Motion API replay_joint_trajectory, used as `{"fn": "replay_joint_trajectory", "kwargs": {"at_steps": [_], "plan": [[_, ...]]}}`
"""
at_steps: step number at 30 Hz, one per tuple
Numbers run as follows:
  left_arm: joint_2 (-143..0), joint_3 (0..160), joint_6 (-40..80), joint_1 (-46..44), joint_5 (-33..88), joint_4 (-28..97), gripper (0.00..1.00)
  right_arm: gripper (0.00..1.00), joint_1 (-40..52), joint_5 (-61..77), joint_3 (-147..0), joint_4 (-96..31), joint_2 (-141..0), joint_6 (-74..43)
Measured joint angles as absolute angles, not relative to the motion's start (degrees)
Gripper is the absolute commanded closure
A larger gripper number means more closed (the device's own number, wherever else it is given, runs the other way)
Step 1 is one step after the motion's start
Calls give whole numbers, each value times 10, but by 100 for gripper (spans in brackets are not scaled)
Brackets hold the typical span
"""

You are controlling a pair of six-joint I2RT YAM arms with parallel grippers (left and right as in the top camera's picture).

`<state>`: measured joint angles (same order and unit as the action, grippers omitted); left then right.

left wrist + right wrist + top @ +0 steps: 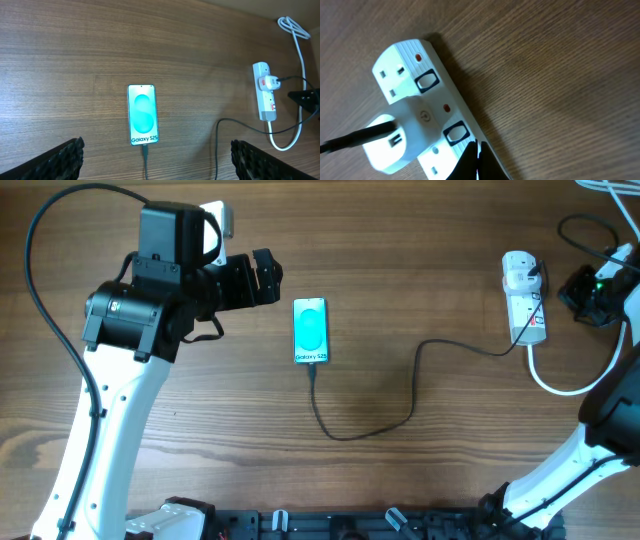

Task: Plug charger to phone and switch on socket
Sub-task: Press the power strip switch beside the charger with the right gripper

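We see the right gripper (pixel 474 152) with its two dark fingers pressed together into one narrow tip, nothing between them. That tip hovers a little way off the long edge of the socket (pixel 402 60), short of the nearer of its two black rocker switches (pixel 456 132); it does not touch the switch itself. A small red dot (pixel 446 107) lies next to each switch. A white plug (pixel 405 127) fills the outlet beside that switch, and the charger (pixel 350 139) leaves it as a thin black cable. From the socket's near end a thick white cord (pixel 548 383) curves away over the wooden table (pixel 420 260). The charger runs from the plug across the wood, bends down, loops and climbs to the phone (pixel 311 330), meeting its short edge at the white Galaxy strip. The phone lies flat near the table's middle, screen up and bright teal, well apart from the socket. Our left gripper (pixel 270 277) hangs over the table just beside the phone's far end, not touching it; its fingers (pixel 60 160) are spread wide, and its wrist view shows the phone and the cable's end framed between them, with nothing held
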<state>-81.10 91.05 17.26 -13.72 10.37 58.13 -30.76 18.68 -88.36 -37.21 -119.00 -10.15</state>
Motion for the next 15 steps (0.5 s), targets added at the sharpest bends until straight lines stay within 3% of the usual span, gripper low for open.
{"fn": "replay_joint_trajectory", "kwargs": {"at_steps": [15], "plan": [[-811, 910, 173, -137, 104, 581, 0, 96, -285, 197, -883, -346, -1227, -44]]}}
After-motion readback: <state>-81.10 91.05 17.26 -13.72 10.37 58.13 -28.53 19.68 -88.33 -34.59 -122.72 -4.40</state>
